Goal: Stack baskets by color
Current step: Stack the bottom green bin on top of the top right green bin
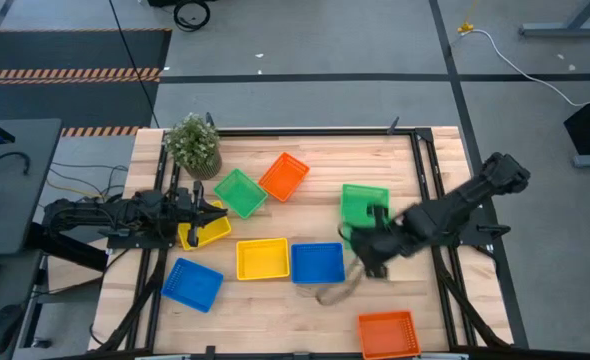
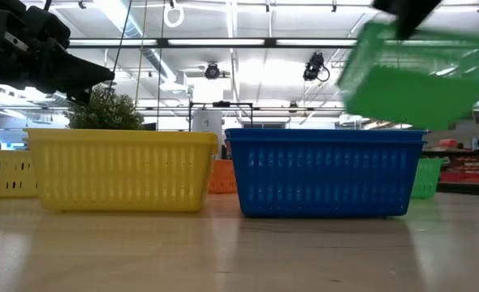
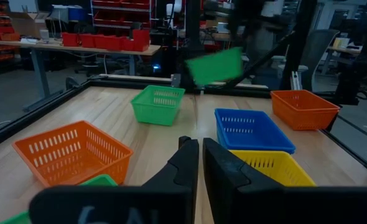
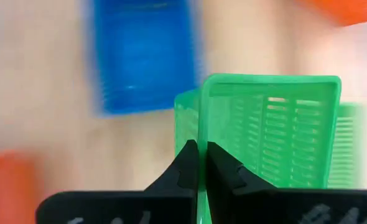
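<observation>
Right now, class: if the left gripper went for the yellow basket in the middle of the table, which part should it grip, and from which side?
Probably a thin rim wall of the yellow basket, from straight above: it sits upright with its mouth open, so a finger can drop inside. The blue basket crowds one side; choose another wall.

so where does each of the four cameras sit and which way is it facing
High: overhead, straight down on the table, both arms.
Low: table height, level across yellow basket and blue basket; dark arm parts above.
Left wrist: past shut left gripper, across the table.
Right wrist: right gripper pinching the green basket wall.
Shared: that raised green basket shows in all four.
</observation>
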Controlling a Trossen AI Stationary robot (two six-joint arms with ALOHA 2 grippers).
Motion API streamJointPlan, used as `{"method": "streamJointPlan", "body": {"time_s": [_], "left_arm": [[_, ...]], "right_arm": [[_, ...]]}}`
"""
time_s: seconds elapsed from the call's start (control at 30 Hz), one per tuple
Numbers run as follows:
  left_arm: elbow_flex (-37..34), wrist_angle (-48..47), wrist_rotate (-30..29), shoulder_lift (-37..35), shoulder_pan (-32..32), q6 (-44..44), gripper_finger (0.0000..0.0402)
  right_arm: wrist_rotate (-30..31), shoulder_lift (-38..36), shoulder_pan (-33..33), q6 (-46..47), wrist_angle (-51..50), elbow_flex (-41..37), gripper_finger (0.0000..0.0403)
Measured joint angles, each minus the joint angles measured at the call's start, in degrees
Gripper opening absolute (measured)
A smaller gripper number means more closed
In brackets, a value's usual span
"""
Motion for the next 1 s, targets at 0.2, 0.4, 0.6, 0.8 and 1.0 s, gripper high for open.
{"method": "streamJointPlan", "body": {"time_s": [0.2,0.4,0.6,0.8,1.0], "left_arm": [[0.0,0.0,0.0,0.0,0.0,0.0,0.0037],[0.0,0.0,0.0,0.0,0.0,0.0,0.0036],[0.0,0.0,0.0,0.0,0.0,0.0,0.0030],[0.0,0.0,0.0,0.0,0.0,0.0,0.0037],[0.0,0.0,0.0,0.0,0.0,0.0,0.0035]], "right_arm": [[7.5,3.8,-11.8,-7.8,-0.9,0.0,0.0011],[7.0,9.6,-15.6,-10.5,-6.8,-0.1,0.0011],[10.9,13.8,-15.6,-10.4,-7.1,-0.1,0.0011],[8.2,13.0,-16.5,-10.5,-4.6,-4.1,0.0011],[8.3,11.2,-16.7,-10.5,-2.0,-6.6,0.0011]]}}
